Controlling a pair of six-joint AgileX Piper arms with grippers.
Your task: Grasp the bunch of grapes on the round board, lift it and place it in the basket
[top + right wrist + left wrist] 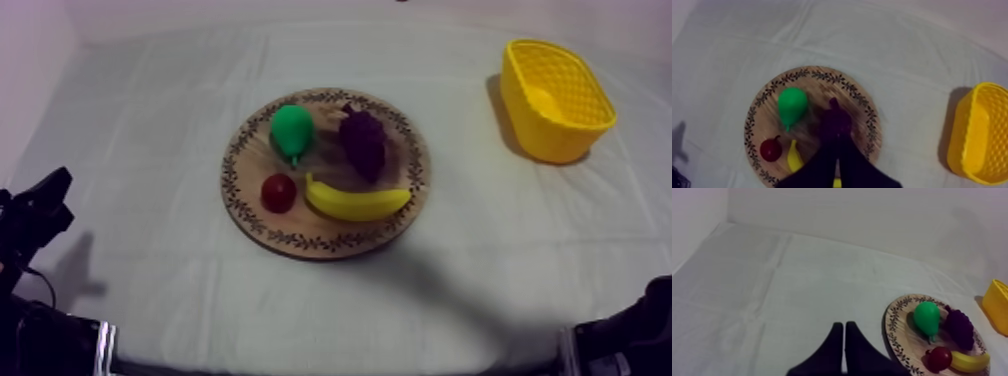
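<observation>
We see the grapes [363,143] lying on the board [300,243] beside the pear [291,130], well apart from the basket [555,100] at the right of the table [150,250]. Our left jaws are pressed together, empty, beside the board; our right jaws likewise, holding nothing.

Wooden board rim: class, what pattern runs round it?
A dark band of leafy sprigs circles the wooden board rim; the top view shows it best.
</observation>
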